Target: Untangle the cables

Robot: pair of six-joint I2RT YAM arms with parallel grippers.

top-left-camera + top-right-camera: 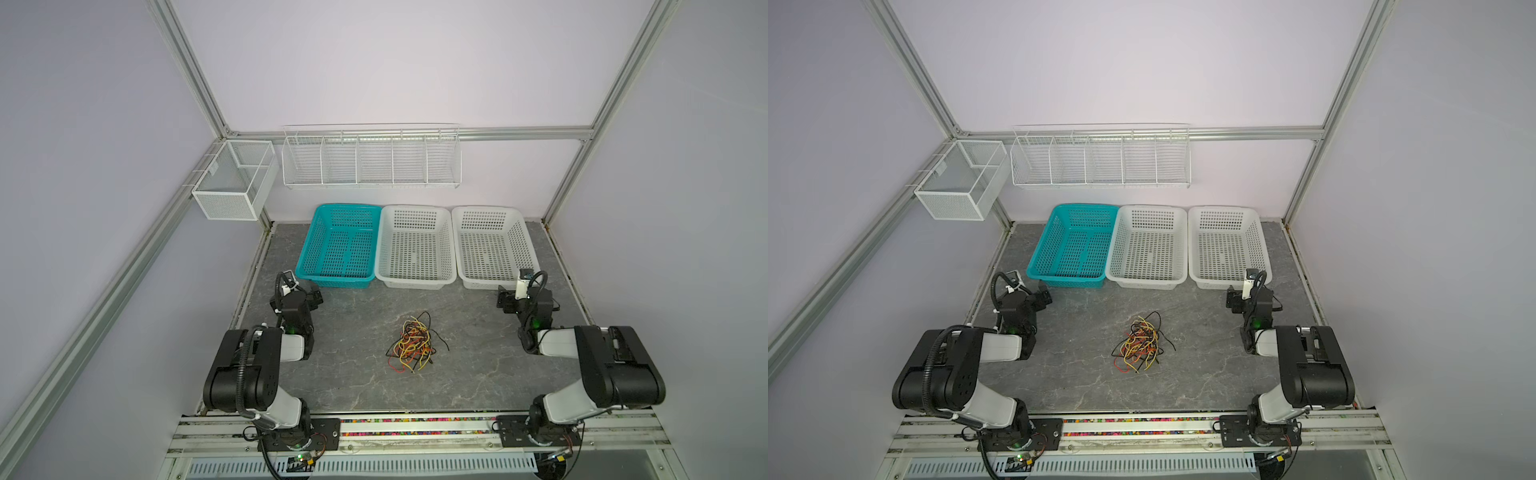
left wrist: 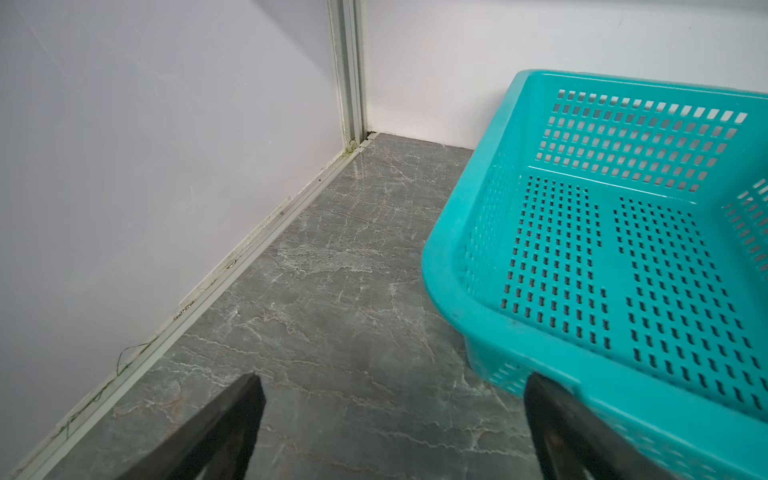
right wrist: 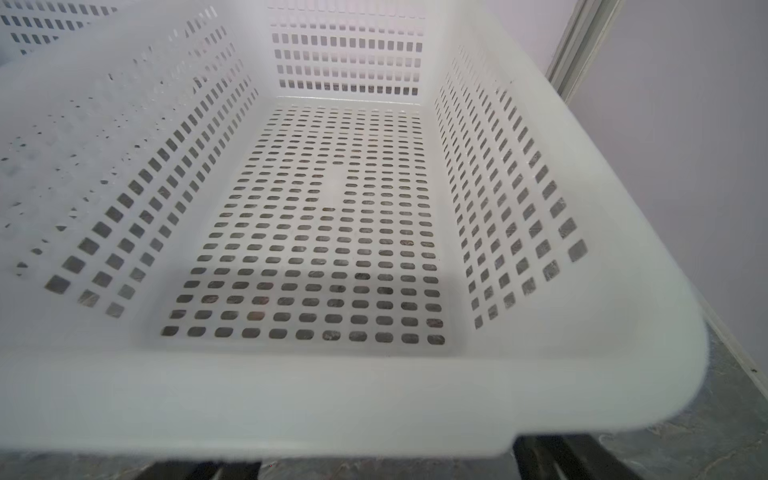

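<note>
I saw the cables (image 1: pixel 413 343) lying in one tangled heap near the middle of the table (image 1: pixel 353 374), untouched. My left gripper (image 2: pixel 395 380) hung at their 10 o'clock and my right gripper (image 3: pixel 386 469) at 2 o'clock, both with jaws spread and grasping nothing.

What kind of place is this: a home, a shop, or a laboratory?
Probably a robot test cell in a laboratory. The left arm and the right arm stand on a rail, an aluminium frame with plain walls encloses the table, and the cables lie tangled on it.
</note>
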